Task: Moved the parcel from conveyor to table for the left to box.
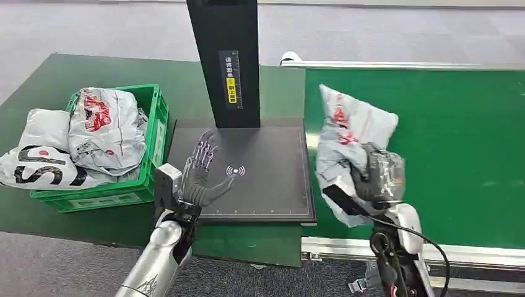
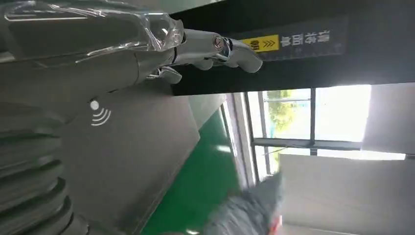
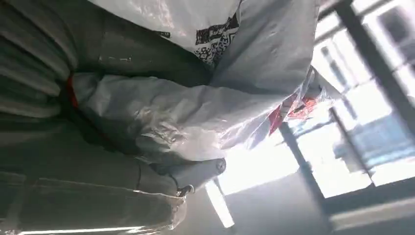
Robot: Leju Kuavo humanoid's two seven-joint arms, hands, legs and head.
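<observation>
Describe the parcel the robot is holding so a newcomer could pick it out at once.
Start at the green conveyor belt on the right, beside the black scanner pad. At its near left edge the right hand holds up a crumpled grey parcel with red print. Unlike the parcels piled in the green crate, it is alone and lifted.

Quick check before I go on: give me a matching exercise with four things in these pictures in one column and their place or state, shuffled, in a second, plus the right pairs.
Things:
1. left robot hand
2. right robot hand
3. green crate
4. black post

Places or states:
A. stands upright at the back of the black scanner pad
B. grips a grey parcel over the green conveyor belt
C. holds a pile of grey parcels, left of the pad
D. open, fingers spread, above the pad

Pairs: 1-D, 2-B, 3-C, 4-A
</observation>
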